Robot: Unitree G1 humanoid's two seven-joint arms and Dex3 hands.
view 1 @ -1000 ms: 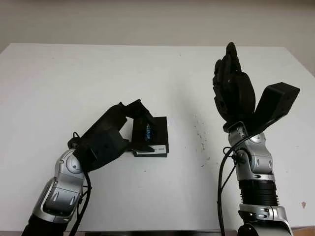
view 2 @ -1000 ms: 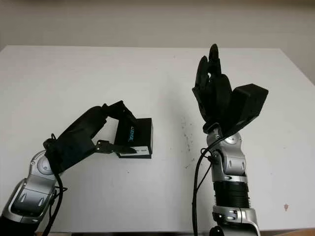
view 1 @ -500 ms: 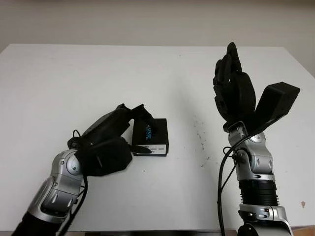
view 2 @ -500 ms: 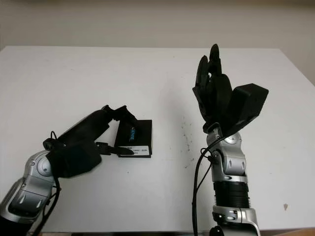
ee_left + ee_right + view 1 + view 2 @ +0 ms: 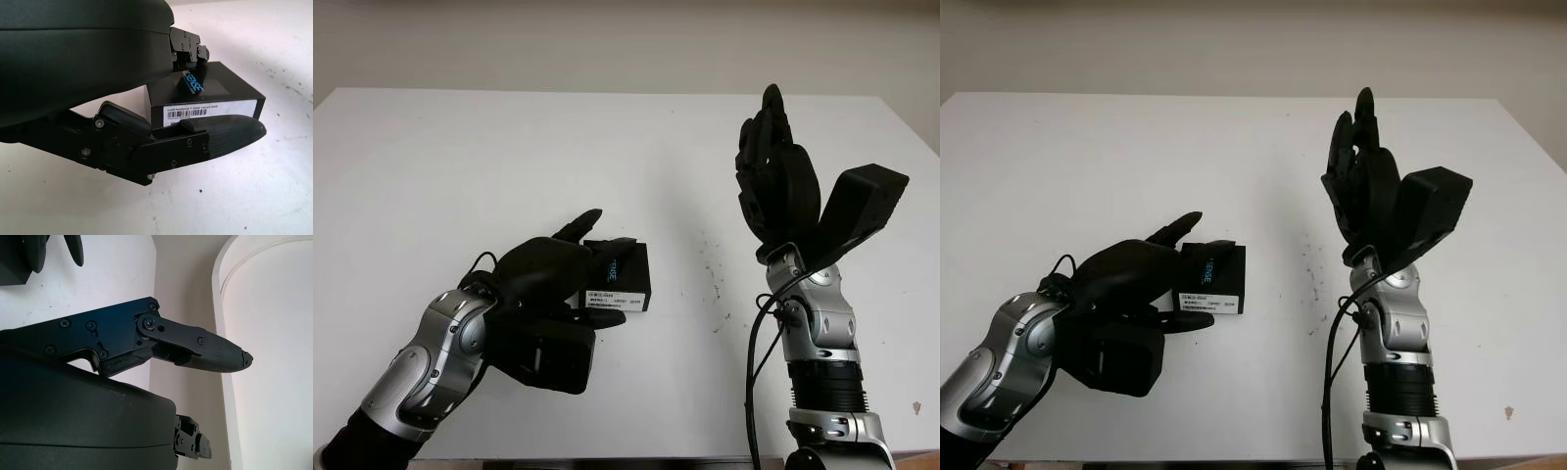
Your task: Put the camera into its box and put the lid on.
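The black camera box [image 5: 626, 279] lies closed on the white table [image 5: 460, 147], lid on, with a white barcode label on its near side [image 5: 210, 110]. My left hand [image 5: 597, 269] is at the box's left end. Its fingers [image 5: 589, 221] reach over the far top edge and its thumb [image 5: 220, 134] stretches along the labelled near side. The fingers are straight rather than curled, and I cannot tell whether they touch the box. My right hand [image 5: 773, 166] is held up in the air, well to the right of the box, open and holding nothing. The camera is hidden from view.
Faint dark specks mark the table [image 5: 710, 269] between the box and the right arm. The table's far edge [image 5: 607, 91] meets a pale wall. The right forearm [image 5: 822, 362] rises upright from the front edge.
My left hand has rolled over and opened, its fingers moving from the top of the box to either side of it. The box and the right hand have stayed put.
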